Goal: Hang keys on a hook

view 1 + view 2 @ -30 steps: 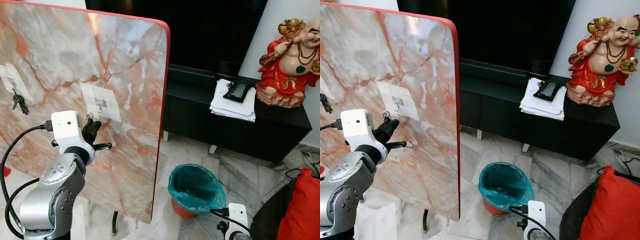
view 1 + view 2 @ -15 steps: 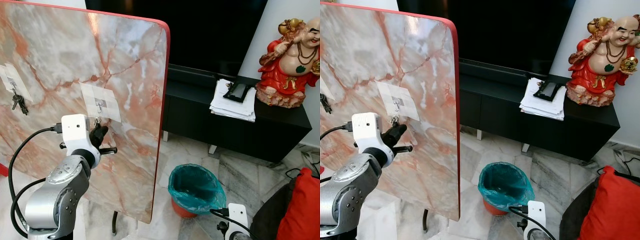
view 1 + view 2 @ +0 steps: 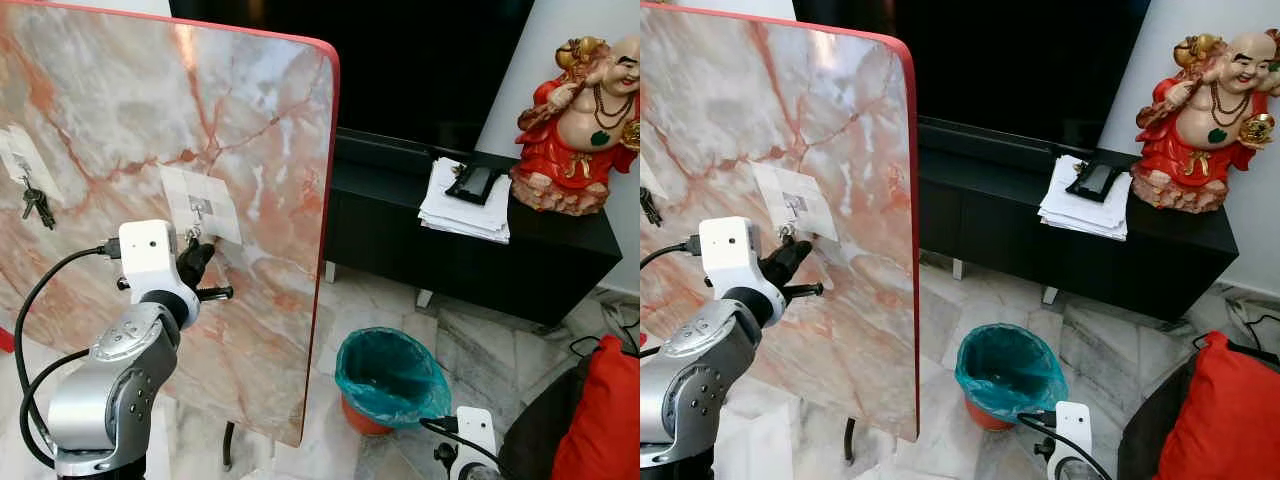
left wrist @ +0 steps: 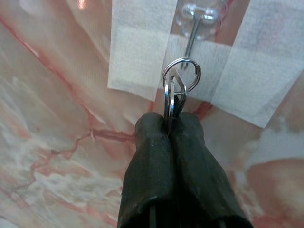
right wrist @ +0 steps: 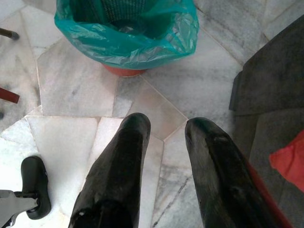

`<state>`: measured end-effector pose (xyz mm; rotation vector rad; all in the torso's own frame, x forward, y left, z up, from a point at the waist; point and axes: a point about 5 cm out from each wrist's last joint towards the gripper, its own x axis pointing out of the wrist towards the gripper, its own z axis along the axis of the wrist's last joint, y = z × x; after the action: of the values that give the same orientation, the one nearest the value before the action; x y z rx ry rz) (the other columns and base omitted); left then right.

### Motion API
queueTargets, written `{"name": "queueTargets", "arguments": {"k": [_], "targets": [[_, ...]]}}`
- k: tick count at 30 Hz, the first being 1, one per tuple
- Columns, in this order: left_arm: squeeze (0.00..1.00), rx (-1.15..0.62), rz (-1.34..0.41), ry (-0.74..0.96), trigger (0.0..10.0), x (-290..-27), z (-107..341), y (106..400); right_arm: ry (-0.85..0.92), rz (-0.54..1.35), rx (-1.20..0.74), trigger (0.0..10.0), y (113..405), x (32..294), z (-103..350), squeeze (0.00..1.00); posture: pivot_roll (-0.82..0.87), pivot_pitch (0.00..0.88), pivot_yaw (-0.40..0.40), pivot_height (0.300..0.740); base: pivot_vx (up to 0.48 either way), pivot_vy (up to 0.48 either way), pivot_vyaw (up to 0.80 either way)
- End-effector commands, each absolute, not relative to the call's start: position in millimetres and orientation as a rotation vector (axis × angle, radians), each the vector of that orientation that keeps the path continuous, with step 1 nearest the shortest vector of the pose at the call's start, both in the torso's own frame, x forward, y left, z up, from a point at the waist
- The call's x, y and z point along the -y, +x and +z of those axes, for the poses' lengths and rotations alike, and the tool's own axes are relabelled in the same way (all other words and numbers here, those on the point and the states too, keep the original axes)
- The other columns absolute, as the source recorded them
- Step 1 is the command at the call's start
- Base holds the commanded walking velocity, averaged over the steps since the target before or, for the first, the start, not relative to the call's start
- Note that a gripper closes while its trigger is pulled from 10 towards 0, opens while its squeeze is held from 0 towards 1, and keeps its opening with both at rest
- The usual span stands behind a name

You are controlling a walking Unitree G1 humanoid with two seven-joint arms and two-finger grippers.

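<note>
1. The left claw [image 4: 169, 130] is squeezed shut on a small bunch of silver keys [image 4: 173, 97] with a round metal ring on top.
2. The ring sits right at the thin metal hook [image 4: 191, 42] — it overlaps the hook's tip, but I cannot tell if it is hanging on it.
3. The hook has a clear round base stuck on a white paper patch [image 3: 203, 203], which is stuck on a big pink marble board with a red edge [image 3: 250, 130] that stands upright.
4. Far over on the robot's left side of the board, a second bunch of dark keys [image 3: 36, 204] hangs from another hook on another white patch.
5. The right claw [image 5: 164, 133] hangs low over the pale marble floor [image 5: 76, 85], and its two black fingers are apart with nothing between them.
6. On the floor near it stands a round red bin with a teal plastic bag liner [image 3: 390, 378] — the inside looks dark, and I cannot tell what is in it.
7. A long black low cabinet [image 3: 470, 262] stands behind the bin, against the wall.
8. On it lie a stack of white papers [image 3: 462, 207] with a flat black thing [image 3: 478, 183] on top, and beside them a red and gold laughing statue [image 3: 577, 128].
9. A red cushion [image 3: 600, 420] sits at the robot's right.
</note>
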<state>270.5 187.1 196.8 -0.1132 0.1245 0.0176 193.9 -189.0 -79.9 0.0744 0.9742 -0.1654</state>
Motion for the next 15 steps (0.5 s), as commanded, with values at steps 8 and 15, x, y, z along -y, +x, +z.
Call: {"name": "queueTargets", "arguments": {"k": [8, 15], "targets": [[0.00, -0.133, 0.024, -0.125, 10.0, -188.5, 199.2, 275.6, 0.070, -0.168, -0.986, 10.0, 192.2, 191.5, -80.6, 0.00, 0.09, 0.000, -0.087, 0.740, 0.000, 0.000, 0.00], [0.00, -0.138, 0.018, -0.131, 10.0, -188.2, 200.2, 277.4, 0.070, -0.169, -0.986, 10.0, 192.2, 191.4, -80.6, 0.00, 0.09, 0.000, -0.087, 0.740, 0.000, 0.000, 0.00]]}}
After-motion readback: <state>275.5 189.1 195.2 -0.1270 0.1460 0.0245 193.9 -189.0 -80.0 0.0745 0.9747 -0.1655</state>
